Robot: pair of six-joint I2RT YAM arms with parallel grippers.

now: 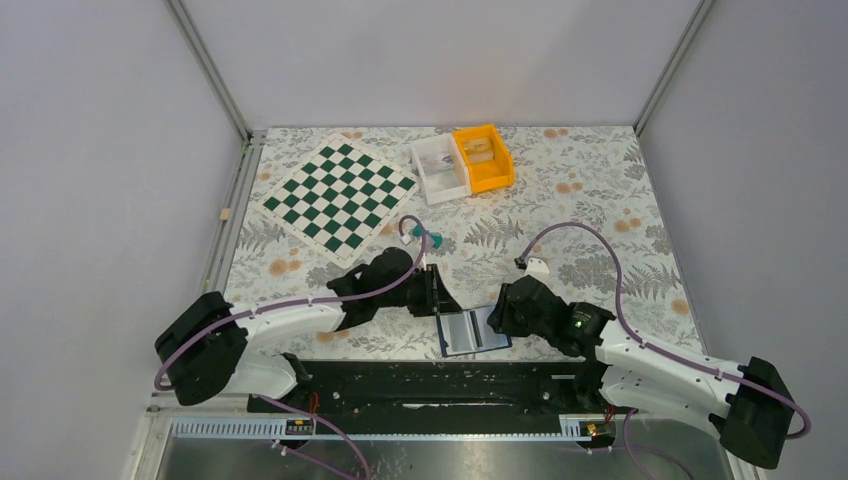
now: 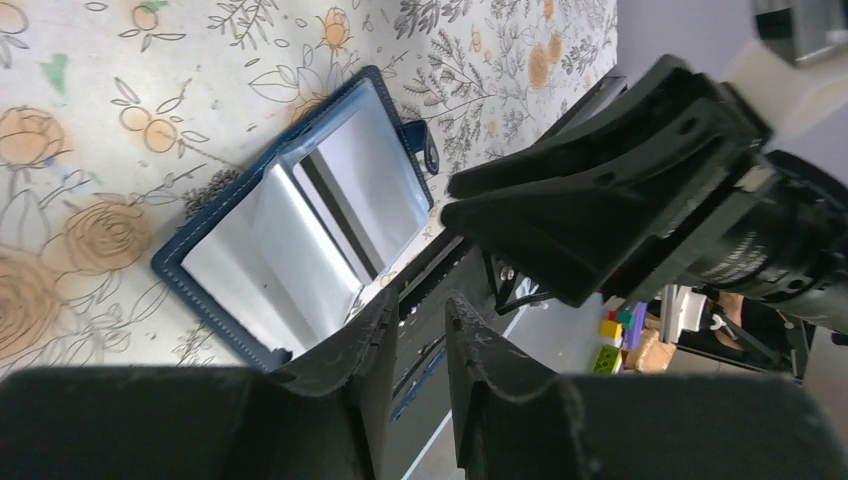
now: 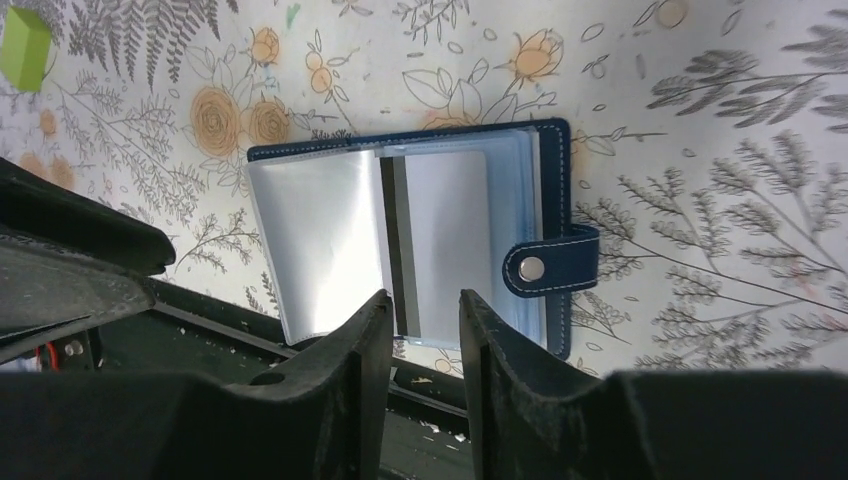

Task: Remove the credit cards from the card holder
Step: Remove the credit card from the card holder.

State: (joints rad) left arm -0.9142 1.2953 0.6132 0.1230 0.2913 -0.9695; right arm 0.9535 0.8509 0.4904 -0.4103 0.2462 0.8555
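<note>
Closest up in the right wrist view are the black fingers of the right gripper. They sit a little bit apart and hold nothing. Just past their tips lies the card holder. It is open and flat on the flowery table, right at the near edge. A whitish card is tucked in the shiny page on the half with the snap tab. The card has a dark stripe down one side. The left gripper has a small gap between its fingers too, and nothing is in it. It is well above the table by the other side of the card holder. I cannot tell if the right gripper touches the holder. A small green block sits farther off. Farthest back are a checkered board, a white bin and an orange bin.
</note>
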